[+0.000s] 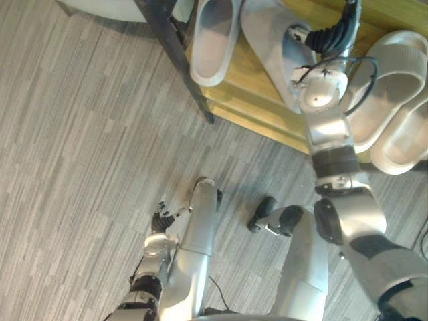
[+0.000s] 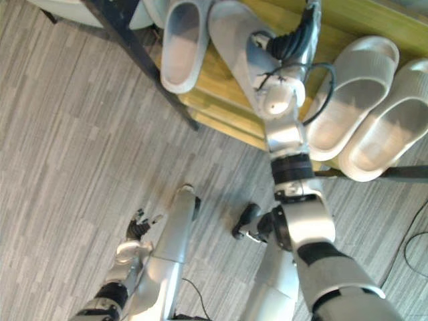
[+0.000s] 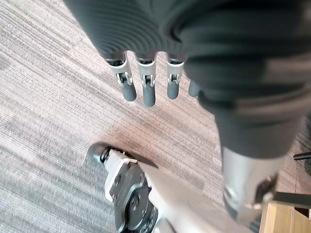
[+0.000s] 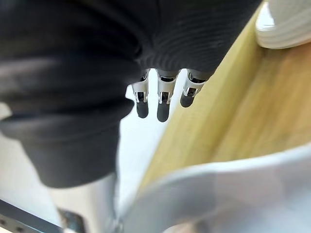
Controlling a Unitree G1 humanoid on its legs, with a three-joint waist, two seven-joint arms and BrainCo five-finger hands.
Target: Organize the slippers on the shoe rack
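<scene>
A wooden shoe rack (image 1: 251, 73) runs along the top of the eye views with several pale grey slippers on it. One slipper (image 1: 212, 40) lies at its left end. A second slipper (image 1: 267, 47) lies tilted beside it, partly under my right arm. A pair lies to the right, the nearer slipper (image 1: 408, 134) against the farther one (image 1: 391, 73). My right hand (image 1: 334, 33) reaches over the tilted slipper (image 4: 218, 194), its fingers (image 4: 163, 99) straight and holding nothing above the shelf board (image 4: 233, 111). My left hand (image 1: 164, 217) hangs low over the carpet, its fingers (image 3: 148, 87) relaxed and empty.
A black metal leg (image 1: 177, 53) slants down to the floor at the rack's left end. A pale rounded object (image 1: 114, 7) sits at the top left. Grey striped carpet (image 1: 80, 147) covers the floor in front of the rack.
</scene>
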